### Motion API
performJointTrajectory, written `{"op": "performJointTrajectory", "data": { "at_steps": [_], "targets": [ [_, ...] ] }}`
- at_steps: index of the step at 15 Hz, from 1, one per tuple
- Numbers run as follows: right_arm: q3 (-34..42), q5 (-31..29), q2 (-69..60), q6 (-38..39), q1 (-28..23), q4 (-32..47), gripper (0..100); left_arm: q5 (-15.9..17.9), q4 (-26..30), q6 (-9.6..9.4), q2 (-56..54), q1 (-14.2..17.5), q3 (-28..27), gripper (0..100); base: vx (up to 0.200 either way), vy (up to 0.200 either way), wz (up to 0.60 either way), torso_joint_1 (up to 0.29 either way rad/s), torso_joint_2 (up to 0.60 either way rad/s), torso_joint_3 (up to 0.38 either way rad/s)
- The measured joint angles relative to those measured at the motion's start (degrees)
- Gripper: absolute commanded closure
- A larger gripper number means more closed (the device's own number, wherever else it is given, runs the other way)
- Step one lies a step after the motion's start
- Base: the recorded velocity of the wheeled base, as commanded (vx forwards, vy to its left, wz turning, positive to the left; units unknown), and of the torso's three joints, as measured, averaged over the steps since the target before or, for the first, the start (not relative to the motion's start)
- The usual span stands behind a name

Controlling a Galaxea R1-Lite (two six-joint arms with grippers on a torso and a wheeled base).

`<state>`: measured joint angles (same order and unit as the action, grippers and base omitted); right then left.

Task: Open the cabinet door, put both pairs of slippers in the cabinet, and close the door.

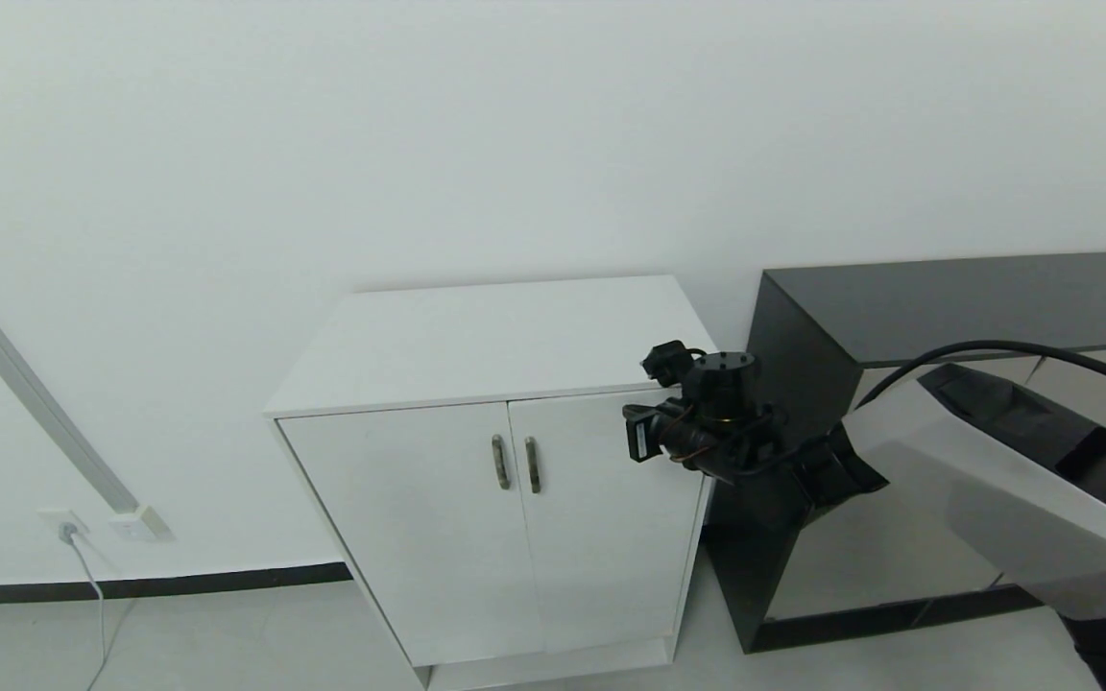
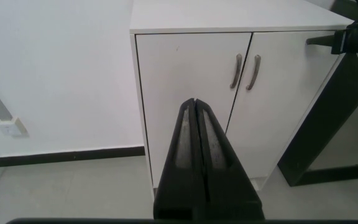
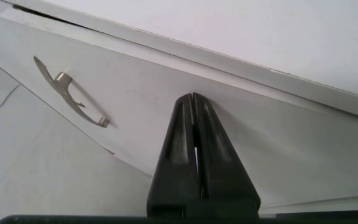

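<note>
The white two-door cabinet stood against the wall with both doors shut. A black sideboard stood just beside it on the robot's right. The right gripper, jaws together, sat close to the upper part of the right door, on the hinge side of its metal handle. The left gripper, jaws also together, hung well back, facing the left door.
</note>
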<state>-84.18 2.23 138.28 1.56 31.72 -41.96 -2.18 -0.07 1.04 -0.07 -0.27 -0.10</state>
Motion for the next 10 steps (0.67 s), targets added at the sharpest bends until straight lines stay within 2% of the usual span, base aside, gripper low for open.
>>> {"op": "performJointTrajectory", "data": {
  "at_steps": [10],
  "targets": [
    [-0.7,0.0,0.5,0.0,-0.4,0.2,100,0.0,0.0,0.0,0.0,0.0,0.0,100,0.0,0.0,0.0,0.0,0.0,0.0]
  ]
}}
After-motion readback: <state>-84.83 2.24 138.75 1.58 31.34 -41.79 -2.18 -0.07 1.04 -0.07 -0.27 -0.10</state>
